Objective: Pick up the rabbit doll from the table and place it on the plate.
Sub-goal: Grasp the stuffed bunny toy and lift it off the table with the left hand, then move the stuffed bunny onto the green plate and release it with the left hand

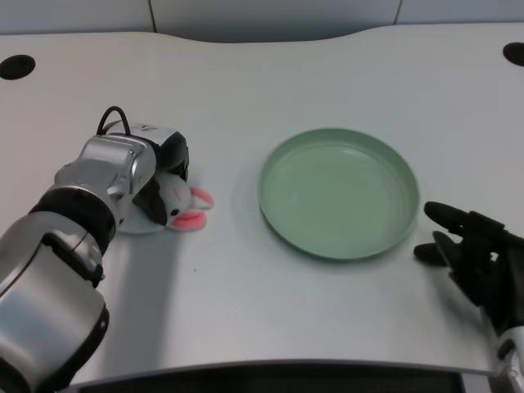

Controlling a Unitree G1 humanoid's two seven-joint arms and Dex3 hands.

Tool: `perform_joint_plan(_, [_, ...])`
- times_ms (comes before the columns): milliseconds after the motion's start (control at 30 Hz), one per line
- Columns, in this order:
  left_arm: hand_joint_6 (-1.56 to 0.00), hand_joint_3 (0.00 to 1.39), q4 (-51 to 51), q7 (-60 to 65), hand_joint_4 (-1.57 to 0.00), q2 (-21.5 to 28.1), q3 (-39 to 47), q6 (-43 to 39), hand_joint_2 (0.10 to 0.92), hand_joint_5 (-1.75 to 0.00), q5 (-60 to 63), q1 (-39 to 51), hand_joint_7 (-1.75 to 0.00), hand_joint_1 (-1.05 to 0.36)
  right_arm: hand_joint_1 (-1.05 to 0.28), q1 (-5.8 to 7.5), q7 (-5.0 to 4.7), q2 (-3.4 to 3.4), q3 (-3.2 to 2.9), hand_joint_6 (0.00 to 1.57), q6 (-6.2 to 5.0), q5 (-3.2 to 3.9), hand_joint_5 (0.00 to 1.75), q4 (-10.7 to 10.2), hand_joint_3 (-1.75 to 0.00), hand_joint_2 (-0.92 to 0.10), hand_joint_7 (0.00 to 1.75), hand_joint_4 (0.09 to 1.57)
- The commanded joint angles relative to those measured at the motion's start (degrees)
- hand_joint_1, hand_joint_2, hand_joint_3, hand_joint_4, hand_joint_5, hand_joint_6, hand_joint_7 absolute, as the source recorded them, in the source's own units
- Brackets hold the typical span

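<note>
While hand is about to grip: one rabbit doll, one plate.

No text, label or number can be read anywhere. A small pale mark is seen on the left hand, beside the rabbit doll, but it is too small to be made out.

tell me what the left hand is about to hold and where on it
The left hand is still open around the rabbit doll at its body end; the pink ears stick out free. The doll lies on the table, not lifted.
</note>
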Motion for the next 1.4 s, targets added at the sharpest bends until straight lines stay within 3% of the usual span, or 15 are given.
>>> perform_joint_plan(33, [-1.0, 0.0, 0.1, 0.0, -0.63, 0.5, -0.6, -0.3, 0.774, -1.13, 0.4, 0.2, -0.25, -0.37, -0.41, 0.54, 0.23, -0.22, -0.11, 0.97, -0.17, 0.59, 0.74, -0.3, -0.19, -0.92, 0.0, 0.79])
perform_joint_plan(100, [-1.0, 0.0, -0.1, 0.1, -0.61, 0.6, -0.4, -0.5, 0.775, -1.22, 0.3, 0.3, -0.28, -0.36, -0.41, 0.55, 0.16, -0.21, -0.07, 0.97, -0.32, 0.49, 0.74, -0.4, -0.19, -0.92, 0.0, 0.79])
perform_joint_plan(200, [-0.76, 0.0, -0.2, 0.2, -0.56, 0.7, 0.2, -1.2, 0.773, -1.49, -0.3, 0.4, -0.9, -0.31, -0.42, 0.69, -0.13, -0.21, 0.02, 0.97, 0.63, 0.3, 0.74, -1.1, -0.19, -0.92, 0.0, 0.8])
perform_joint_plan(267, [-0.71, 0.0, -0.3, 0.4, -0.57, 0.8, 0.5, -1.5, 0.779, -1.48, -0.6, 0.5, -0.98, -0.27, -0.42, 0.76, -0.25, -0.25, 0.08, 0.97, 0.67, 0.11, 0.74, -1.2, -0.2, -0.92, 0.0, 0.79])
perform_joint_plan(400, [-0.84, 0.0, -0.5, 1.2, -0.61, 1.1, 1.4, -2.6, 0.807, -1.17, -1.4, 1.0, -0.59, -0.21, -0.41, 0.57, 0.39, -0.14, -0.2, 0.97, -0.24, 0.74, 0.74, -0.5, -0.19, -0.92, 0.0, 0.79])
perform_joint_plan(467, [-0.9, 0.0, -0.5, 1.9, -0.62, 1.1, 1.5, -2.8, 0.815, -1.11, -1.5, 1.1, -0.48, -0.21, -0.42, 0.55, 0.12, -0.3, -0.15, 0.97, -0.11, 0.43, 0.74, -0.3, -0.19, -0.92, 0.01, 0.79])
perform_joint_plan(567, [-0.93, 0.01, -0.4, 2.5, -0.62, 1.1, 1.8, -3.0, 0.83, -1.11, -1.7, 1.3, -0.41, -0.21, -0.41, 0.66, -0.18, -0.28, -0.08, 0.97, 0.36, 0.18, 0.74, -0.8, -0.19, -0.92, 0.01, 0.79])
perform_joint_plan(833, [-0.99, 0.0, -1.0, 4.3, -0.6, 1.9, 4.5, -5.3, 0.849, -0.99, -4.4, 1.8, -0.33, -0.2, -0.41, 0.43, 0.3, -0.28, -0.24, 0.97, -0.15, 0.56, 0.74, 0.0, -0.18, -0.92, 0.01, 0.8])
perform_joint_plan(867, [-0.96, 0.01, -1.2, 4.5, -0.55, 2.1, 5.1, -5.7, 0.857, -1.15, -5.1, 1.9, -0.45, -0.19, -0.42, 0.39, 0.21, -0.32, -0.21, 0.97, -0.19, 0.44, 0.73, 0.1, -0.18, -0.92, 0.01, 0.8])
perform_joint_plan(900, [-0.7, 0.0, -1.3, 4.6, -0.5, 2.3, 5.6, -5.9, 0.863, -1.5, -5.5, 1.9, -1.11, -0.17, -0.42, 0.37, 0.15, -0.35, -0.2, 0.97, -0.2, 0.36, 0.73, 0.2, -0.18, -0.92, 0.01, 0.8])
perform_joint_plan(933, [-0.57, 0.0, -1.4, 4.7, -0.48, 2.4, 5.8, -6.1, 0.866, -1.64, -5.7, 2.0, -1.44, -0.16, -0.42, 0.34, 0.12, -0.36, -0.2, 0.97, -0.22, 0.32, 0.73, 0.2, -0.18, -0.92, 0.01, 0.8])
perform_joint_plan(1000, [-0.54, 0.01, -2.0, 4.7, -0.62, 2.9, 7.9, -7.3, 0.888, -1.72, -7.9, 2.1, -1.65, -0.12, -0.42, 0.29, 0.23, -0.3, -0.15, 0.97, -0.77, 0.33, 0.73, 0.5, -0.18, -0.92, 0.01, 0.8])
perform_joint_plan(1100, [-0.55, 0.01, -2.9, 4.7, -0.73, 3.8, 9.5, -8.0, 0.899, -1.74, -9.4, 2.0, -1.74, -0.12, -0.42, 0.23, 0.61, -0.03, -0.29, 0.98, -0.68, 0.93, 0.74, 0.5, -0.18, -0.92, 0.01, 0.81])
perform_joint_plan(1200, [-0.56, 0.01, -4.1, 4.7, -0.75, 4.6, 10.8, -8.8, 0.895, -1.75, -10.3, 2.3, -1.75, -0.12, -0.42, 0.15, 0.15, -0.25, -0.01, 0.97, -1.21, 0.1, 0.73, 1.0, -0.18, -0.92, 0.01, 0.8])
perform_joint_plan(1400, [-0.57, 0.01, -9.3, 5.4, -0.78, 7.0, 15.1, -12.9, 0.888, -1.75, -14.2, 3.9, -1.75, -0.14, -0.42, 0.09, 0.26, 0.09, -0.02, 0.98, -0.37, 0.48, 0.74, 0.4, -0.18, -0.92, 0.01, 0.81])
